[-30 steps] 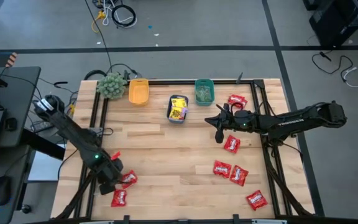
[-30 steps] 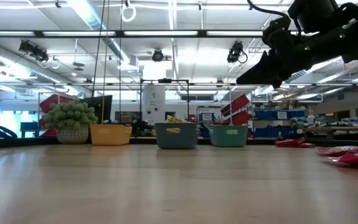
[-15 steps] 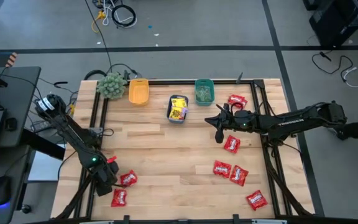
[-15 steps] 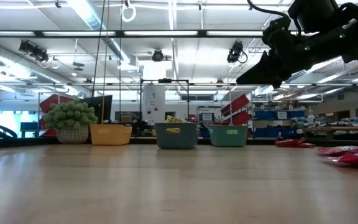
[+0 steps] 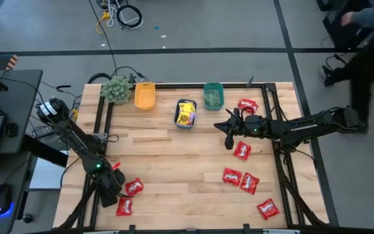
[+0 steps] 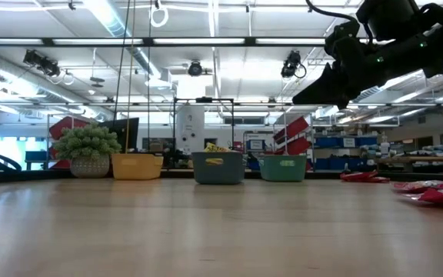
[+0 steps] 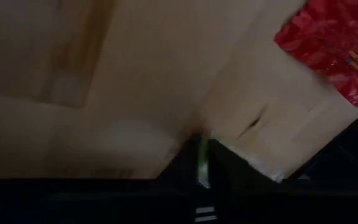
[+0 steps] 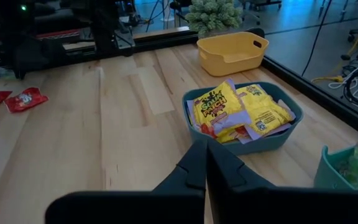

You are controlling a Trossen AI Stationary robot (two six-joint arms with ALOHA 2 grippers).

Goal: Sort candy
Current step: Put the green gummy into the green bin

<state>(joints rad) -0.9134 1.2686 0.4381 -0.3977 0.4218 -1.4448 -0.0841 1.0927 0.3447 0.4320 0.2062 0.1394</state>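
Down low at the table's near-left corner, left gripper [image 5: 113,188] pressed narrow on a tiny pale green candy [image 7: 202,163] — red packets [image 5: 134,187] just beside. Right gripper [image 5: 228,142] shut, empty, hovering mid-table. Next, likely: lift and carry to teal bin [image 5: 213,95] — grip looks thin.
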